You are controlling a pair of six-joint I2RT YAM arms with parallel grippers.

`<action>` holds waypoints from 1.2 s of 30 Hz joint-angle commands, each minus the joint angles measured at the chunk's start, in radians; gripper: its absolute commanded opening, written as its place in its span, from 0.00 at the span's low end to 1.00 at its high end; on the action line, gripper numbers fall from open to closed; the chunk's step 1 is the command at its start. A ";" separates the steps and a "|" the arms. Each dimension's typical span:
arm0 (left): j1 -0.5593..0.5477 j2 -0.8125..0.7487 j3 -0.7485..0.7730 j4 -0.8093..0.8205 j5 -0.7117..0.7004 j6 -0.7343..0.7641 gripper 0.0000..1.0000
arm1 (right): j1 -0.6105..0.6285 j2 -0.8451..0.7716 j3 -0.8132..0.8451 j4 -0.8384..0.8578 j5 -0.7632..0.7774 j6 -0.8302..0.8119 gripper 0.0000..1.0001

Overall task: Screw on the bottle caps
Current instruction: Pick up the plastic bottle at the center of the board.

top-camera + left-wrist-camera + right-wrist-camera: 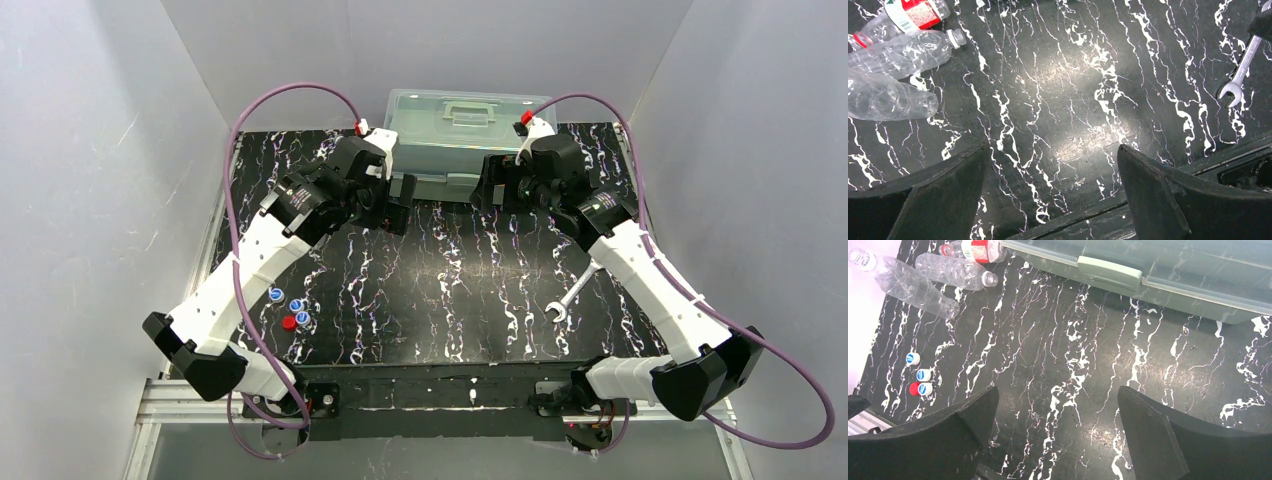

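With left claw (403,205) and right claw (490,185) spread wide, empty, at top middle, bottle caps (293,310) far off, lower left.

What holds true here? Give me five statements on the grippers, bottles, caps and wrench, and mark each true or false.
1. The left gripper and right gripper are both open and empty. True.
2. The bottles stand upright. False: they lie on their sides.
3. The caps sit loose on the table near the left arm. True.
4. Every cap is red. False: there is one red cap; the other three are blue and white.
5. The wrench lies among the caps. False: it lies apart from them, by the right arm.
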 commanded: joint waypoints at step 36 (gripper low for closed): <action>0.509 0.158 0.217 -0.161 -0.255 -0.122 0.75 | 0.001 0.061 0.019 0.073 -0.165 -0.031 0.98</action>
